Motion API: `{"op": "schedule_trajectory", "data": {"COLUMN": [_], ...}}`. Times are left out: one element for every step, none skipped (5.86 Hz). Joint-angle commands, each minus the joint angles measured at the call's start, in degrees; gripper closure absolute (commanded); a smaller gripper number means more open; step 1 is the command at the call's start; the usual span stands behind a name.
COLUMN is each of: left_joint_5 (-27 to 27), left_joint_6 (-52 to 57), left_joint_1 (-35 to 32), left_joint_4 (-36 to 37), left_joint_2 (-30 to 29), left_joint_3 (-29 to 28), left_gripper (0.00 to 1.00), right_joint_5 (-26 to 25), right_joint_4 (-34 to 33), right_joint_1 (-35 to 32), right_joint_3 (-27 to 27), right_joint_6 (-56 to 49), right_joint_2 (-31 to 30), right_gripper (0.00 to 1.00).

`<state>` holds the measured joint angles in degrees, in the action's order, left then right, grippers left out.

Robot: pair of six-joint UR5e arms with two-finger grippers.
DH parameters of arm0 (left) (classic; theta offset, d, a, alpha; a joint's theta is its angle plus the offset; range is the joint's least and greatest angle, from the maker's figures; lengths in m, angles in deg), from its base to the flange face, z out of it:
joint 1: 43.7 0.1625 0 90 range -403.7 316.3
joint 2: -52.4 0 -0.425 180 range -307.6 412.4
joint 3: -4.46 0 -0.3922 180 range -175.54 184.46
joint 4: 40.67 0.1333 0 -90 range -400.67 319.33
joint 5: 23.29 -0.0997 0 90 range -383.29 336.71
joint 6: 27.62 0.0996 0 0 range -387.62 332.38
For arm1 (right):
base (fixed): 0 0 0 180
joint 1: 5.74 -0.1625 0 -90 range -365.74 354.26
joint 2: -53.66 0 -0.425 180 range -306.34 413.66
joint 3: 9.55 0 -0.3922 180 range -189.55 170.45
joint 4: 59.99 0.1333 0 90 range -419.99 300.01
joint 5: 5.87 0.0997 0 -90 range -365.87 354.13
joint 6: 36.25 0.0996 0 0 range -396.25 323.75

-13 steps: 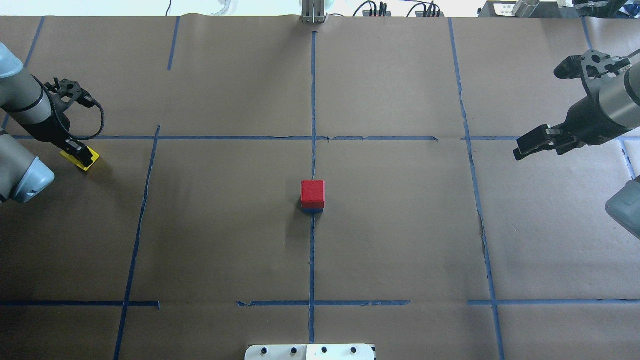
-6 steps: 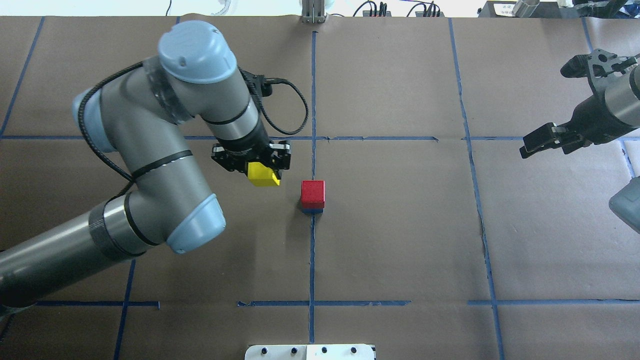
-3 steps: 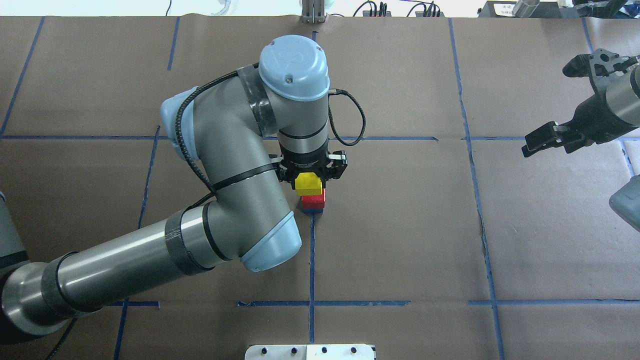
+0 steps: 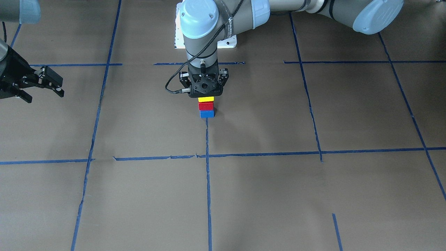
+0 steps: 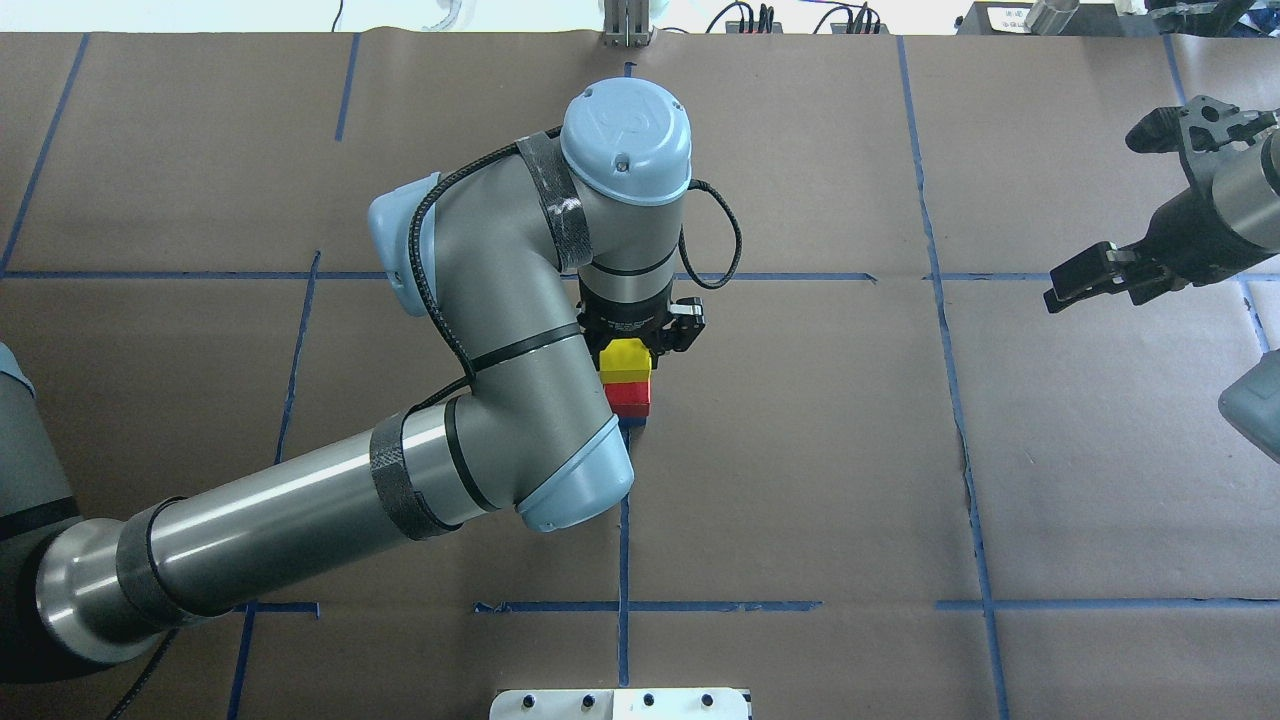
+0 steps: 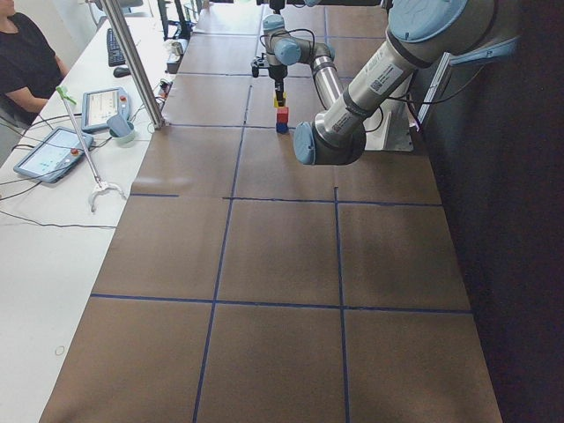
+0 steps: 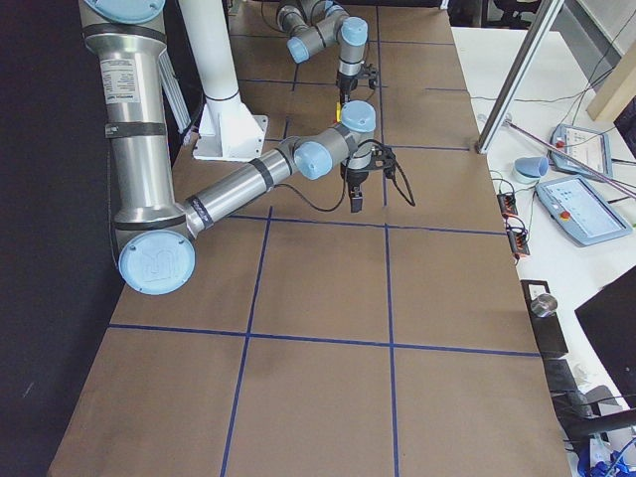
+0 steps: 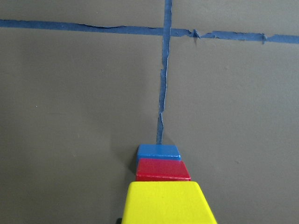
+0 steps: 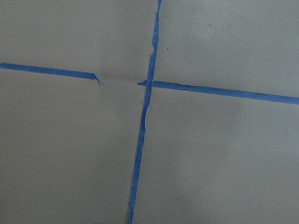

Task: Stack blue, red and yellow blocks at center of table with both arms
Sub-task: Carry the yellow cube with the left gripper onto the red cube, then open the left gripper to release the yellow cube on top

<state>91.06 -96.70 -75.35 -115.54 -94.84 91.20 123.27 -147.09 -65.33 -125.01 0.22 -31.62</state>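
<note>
You see the left gripper [image 5: 627,350] holding the yellow block [image 4: 206,99] above the red block [image 4: 206,106] and blue block [image 4: 207,114] at centre; only lowering and release are left. The right gripper [image 4: 44,93] hangs wide open.

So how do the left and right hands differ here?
The left hand grips the yellow block above the red block at centre; the right hand is open and empty, off to the side. The left points straight down; so does the right. Both are black two-finger hands.
</note>
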Motion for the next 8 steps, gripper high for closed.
{"op": "schedule_trajectory", "data": {"left_joint_5": [-0.18,-0.61,-0.79,-0.79,-0.79,-0.79,-0.79,-0.79], "left_joint_6": [0.52,0.52,0.52,0.52,0.52,0.52,0.52,0.52], "left_joint_1": [0.35,1.14,1.15,1.49,1.67,1.76,1.67,1.67], "left_joint_4": [-0.54,-2.11,-2.21,-2.21,-2.21,-2.21,-2.21,-2.21], "left_joint_2": [-0.15,0.20,0.12,0.20,0.38,0.38,0.47,0.55], "left_joint_3": [-1.39,-1.74,-2.01,-2.01,-1.84,-1.84,-1.58,-1.40], "left_gripper": [1.00,1.00,1.00,1.00,1.00,1.00,1.00,0.92], "right_joint_5": [0.15,0.15,0.15,0.15,0.15,0.15,0.15,0.15], "right_joint_4": [0.00,0.00,0.00,0.00,0.00,-0.09,-0.09,0.00], "right_joint_1": [0.00,0.00,0.00,0.00,0.00,0.00,0.00,0.00], "right_joint_3": [-0.20,-0.20,-0.12,-0.12,-0.12,-0.12,-0.12,-0.20], "right_joint_6": [0.01,0.01,0.01,0.01,0.01,0.01,0.09,0.10], "right_joint_2": [-0.06,-0.15,-0.15,-0.15,-0.06,-0.15,-0.15,-0.15], "right_gripper": [0.00,0.00,0.00,0.00,0.00,0.00,0.00,0.00]}}
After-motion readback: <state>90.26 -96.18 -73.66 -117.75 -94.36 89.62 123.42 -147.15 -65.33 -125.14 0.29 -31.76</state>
